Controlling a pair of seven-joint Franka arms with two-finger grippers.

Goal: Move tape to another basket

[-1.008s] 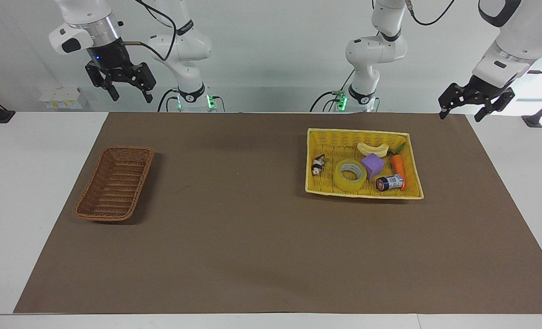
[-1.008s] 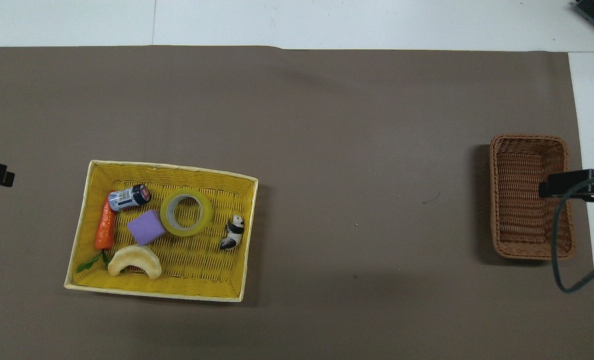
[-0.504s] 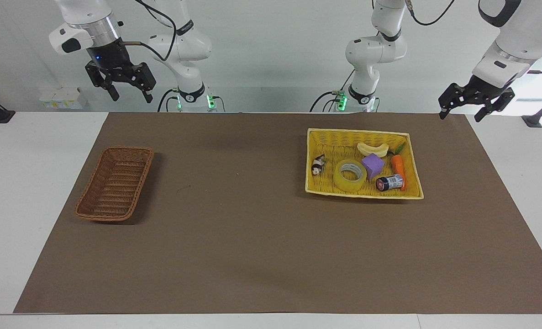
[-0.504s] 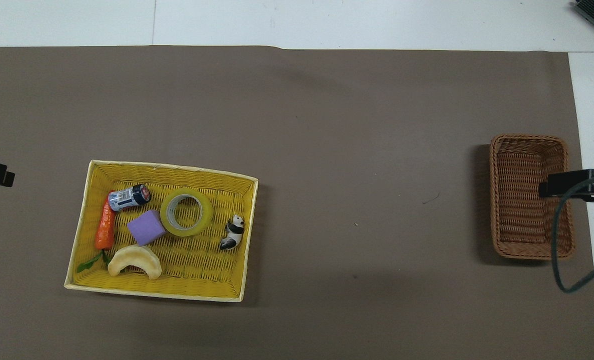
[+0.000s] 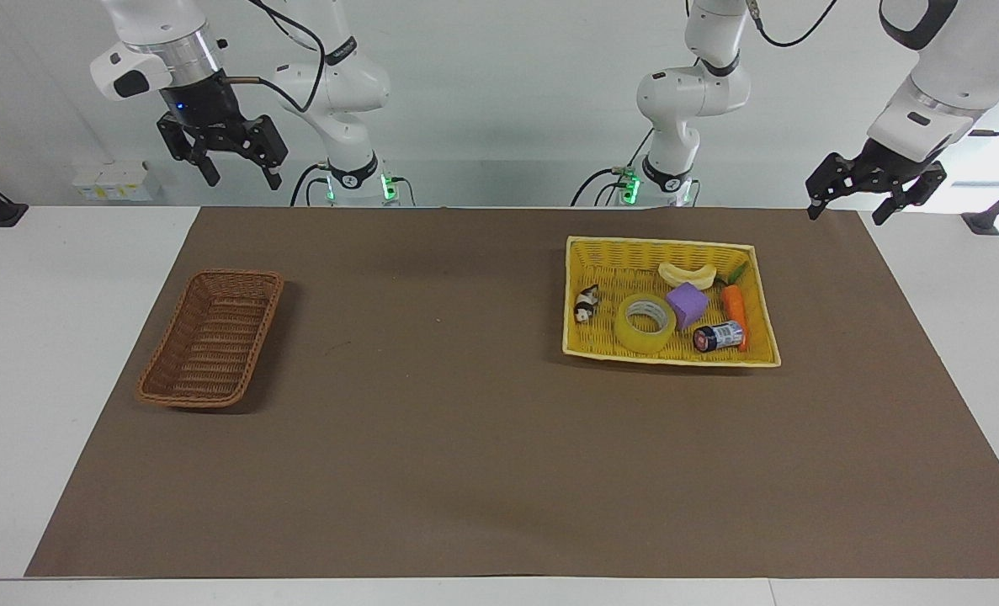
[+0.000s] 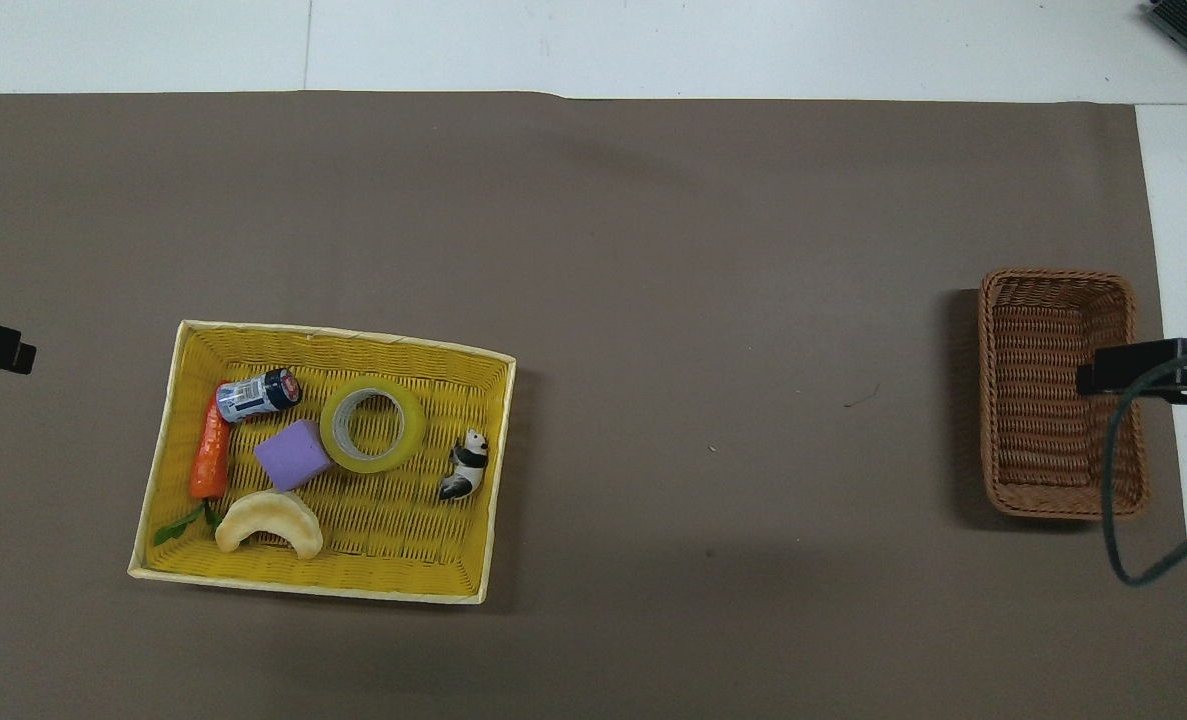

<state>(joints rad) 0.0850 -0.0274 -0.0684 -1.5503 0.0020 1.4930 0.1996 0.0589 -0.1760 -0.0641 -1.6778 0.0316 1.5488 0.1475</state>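
Note:
The tape, a yellow translucent roll with a white core, lies flat in the yellow basket beside a purple cube. It also shows in the overhead view. The brown wicker basket stands empty toward the right arm's end of the table. My left gripper hangs open and empty in the air, off the yellow basket's end, apart from it. My right gripper hangs open and empty high up. In the overhead view it covers the brown basket's rim.
The yellow basket also holds a carrot, a small can, a panda figure and a pale dumpling-shaped piece. A brown mat covers the table between the two baskets.
My left gripper has shifted slightly toward the yellow basket. My right gripper has not moved. Nothing on the table has moved.

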